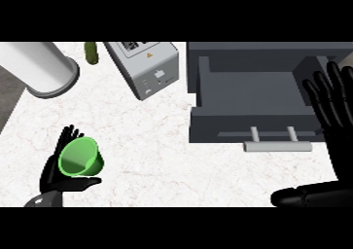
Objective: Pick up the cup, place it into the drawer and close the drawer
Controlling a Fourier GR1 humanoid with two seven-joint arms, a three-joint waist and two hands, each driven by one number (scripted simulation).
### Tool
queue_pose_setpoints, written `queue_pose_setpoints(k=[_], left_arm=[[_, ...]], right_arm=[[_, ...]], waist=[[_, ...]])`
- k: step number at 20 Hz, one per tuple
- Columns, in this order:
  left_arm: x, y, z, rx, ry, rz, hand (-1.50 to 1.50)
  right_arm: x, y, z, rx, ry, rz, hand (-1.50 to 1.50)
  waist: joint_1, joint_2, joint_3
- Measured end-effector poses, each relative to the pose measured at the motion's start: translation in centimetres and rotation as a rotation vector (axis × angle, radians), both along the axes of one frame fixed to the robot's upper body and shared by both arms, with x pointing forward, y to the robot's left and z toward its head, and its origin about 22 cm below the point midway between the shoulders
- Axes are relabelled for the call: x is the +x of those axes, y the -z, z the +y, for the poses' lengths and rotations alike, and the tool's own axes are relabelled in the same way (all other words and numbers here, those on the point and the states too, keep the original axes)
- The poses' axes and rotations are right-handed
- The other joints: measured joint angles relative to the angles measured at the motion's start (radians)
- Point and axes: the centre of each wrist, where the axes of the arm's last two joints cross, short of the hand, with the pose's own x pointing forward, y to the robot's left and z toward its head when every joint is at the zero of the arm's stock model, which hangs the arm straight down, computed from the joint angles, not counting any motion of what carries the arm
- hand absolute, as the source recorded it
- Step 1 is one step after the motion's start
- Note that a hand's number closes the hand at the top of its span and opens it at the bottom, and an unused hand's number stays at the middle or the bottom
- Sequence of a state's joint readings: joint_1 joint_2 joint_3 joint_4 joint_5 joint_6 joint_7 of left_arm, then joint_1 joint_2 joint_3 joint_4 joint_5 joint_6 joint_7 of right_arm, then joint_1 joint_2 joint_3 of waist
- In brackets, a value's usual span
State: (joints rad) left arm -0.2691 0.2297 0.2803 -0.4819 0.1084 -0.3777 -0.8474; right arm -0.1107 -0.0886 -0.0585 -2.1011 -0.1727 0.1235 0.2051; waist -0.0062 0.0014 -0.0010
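Both robot hands showed: your left robot hand [61,176] was open around the cup [81,157], fingers stretched out, not yet gripping it. Your right robot hand [340,114] rested spread beside the open drawer [251,90].

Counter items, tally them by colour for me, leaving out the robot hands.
Green: 2, the cup and a small bottle
White: 2, the cylinder and the box appliance
Grey: 1, the open drawer unit
Total: 5
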Motion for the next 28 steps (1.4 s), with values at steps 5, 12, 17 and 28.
queue_pose_setpoints(k=[5,12,17,28], left_arm=[[0.4,0.2,-0.8,-0.055,0.04,0.006,1.5],[1.4,-0.1,-1.6,-0.09,0.079,-0.04,1.5],[1.3,-0.3,-1.7,-0.06,0.054,-0.098,1.5],[3.4,-1.4,-4.8,-0.046,-0.095,-0.252,1.5]], right_arm=[[0.2,0.6,-0.1,-0.008,0.003,0.009,-1.5],[0.7,0.4,0.4,-0.01,0.009,0.002,-1.5],[0.4,0.3,-0.1,-0.008,0.01,0.001,-1.5],[-0.3,0.8,-0.6,-0.013,0.014,0.0,-1.5]], waist=[[0.0,0.0,0.0],[0.0,0.001,0.0],[0.002,0.0,0.0],[0.003,-0.002,0.001]])
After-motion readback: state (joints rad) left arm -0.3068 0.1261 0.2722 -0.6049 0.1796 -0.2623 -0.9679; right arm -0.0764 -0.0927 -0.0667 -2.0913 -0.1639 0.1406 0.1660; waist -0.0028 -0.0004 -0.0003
